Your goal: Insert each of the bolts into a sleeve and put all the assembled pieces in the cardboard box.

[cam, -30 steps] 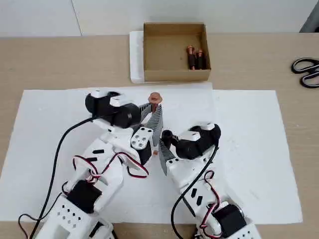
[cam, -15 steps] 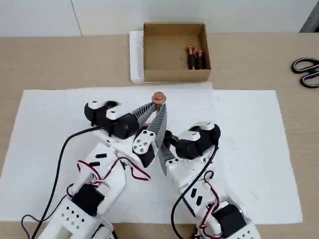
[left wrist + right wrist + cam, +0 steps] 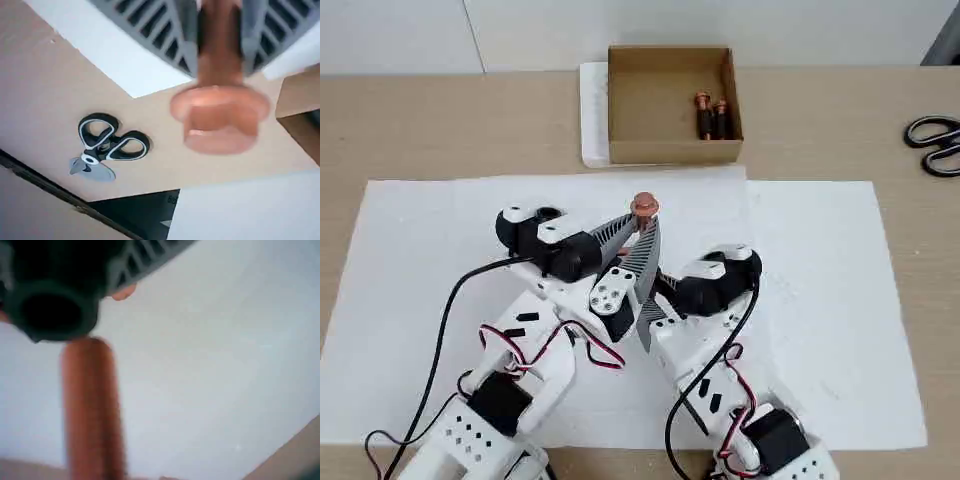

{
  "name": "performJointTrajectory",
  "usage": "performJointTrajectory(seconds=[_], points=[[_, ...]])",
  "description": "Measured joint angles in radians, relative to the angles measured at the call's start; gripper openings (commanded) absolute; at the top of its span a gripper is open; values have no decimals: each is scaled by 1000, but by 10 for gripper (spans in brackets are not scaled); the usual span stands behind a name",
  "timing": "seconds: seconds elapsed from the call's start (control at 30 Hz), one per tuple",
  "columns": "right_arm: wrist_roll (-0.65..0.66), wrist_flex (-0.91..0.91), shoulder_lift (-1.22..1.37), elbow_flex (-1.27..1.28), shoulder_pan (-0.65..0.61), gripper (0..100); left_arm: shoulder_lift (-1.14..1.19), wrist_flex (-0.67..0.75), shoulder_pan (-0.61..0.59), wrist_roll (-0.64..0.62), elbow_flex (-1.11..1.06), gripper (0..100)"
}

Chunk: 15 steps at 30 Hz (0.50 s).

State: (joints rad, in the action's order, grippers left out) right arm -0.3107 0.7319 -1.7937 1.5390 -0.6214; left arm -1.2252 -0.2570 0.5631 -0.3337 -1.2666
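From overhead, one camera looked down on the whole surface (image 3: 420, 120). My left wrist camera sat close to the bolt (image 3: 218, 117), facing the scissors (image 3: 107, 145), both also seen overhead; my right faced the paper (image 3: 225, 365) closely.

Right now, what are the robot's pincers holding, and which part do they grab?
The left pincer clamps a copper bolt by its shank, head sticking out. The right pincer seems to hold a black sleeve by its side, though that is blurry.
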Motion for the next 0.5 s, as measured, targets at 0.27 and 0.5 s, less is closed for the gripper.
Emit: performJointTrajectory(seconds=[0.27, 0.5], points=[[35, -14, 0, 11, -12, 4, 2, -26, 0, -2, -2, 6], [61, -14, 37, 12, -25, 4, 2, -28, 0, -2, -2, 6]])
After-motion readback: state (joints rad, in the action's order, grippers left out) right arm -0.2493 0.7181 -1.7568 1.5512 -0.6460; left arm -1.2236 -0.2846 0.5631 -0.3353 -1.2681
